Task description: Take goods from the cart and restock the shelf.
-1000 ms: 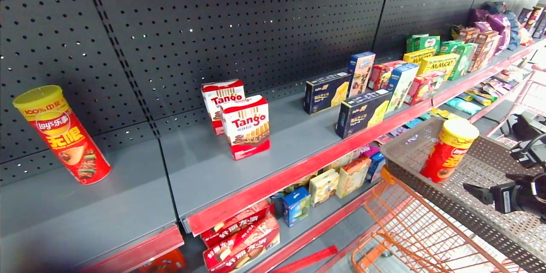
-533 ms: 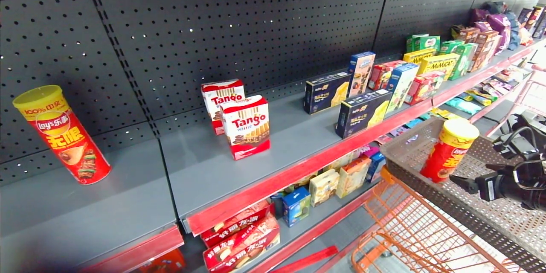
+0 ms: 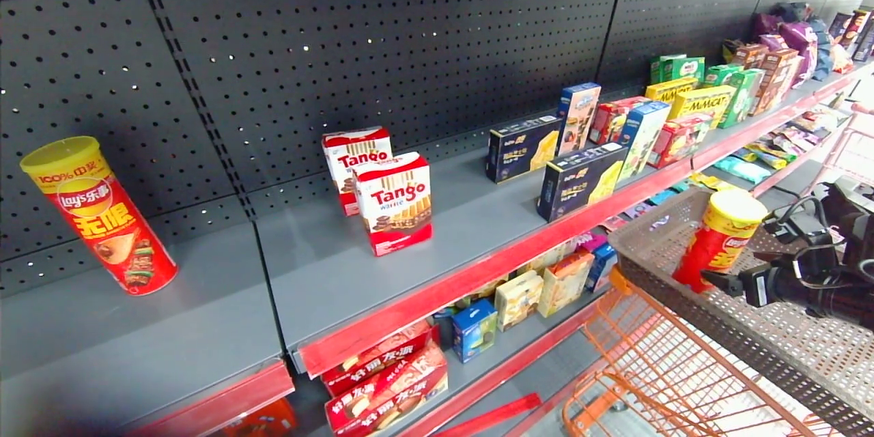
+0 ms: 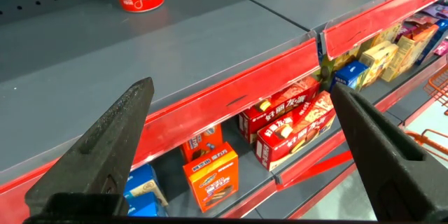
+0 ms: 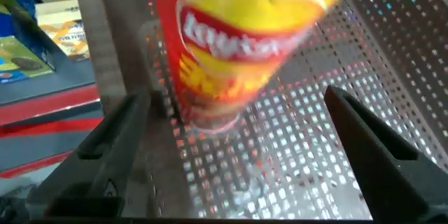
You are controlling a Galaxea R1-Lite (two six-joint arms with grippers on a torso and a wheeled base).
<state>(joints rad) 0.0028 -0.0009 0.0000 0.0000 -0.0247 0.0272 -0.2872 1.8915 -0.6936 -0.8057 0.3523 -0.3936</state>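
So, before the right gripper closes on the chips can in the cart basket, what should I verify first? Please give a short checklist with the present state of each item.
1. The right gripper is open: ok, its fingers stand wide apart.
2. The chips can stands upright in the basket: ok.
3. Can centred between the fingers: ok in the right wrist view.
4. Fingers far enough along the can: cannot tell.
5. Free place on the shelf: ok, bare beside the other can.
6. The left gripper is out of the way: ok, open, empty, by the shelf edge.
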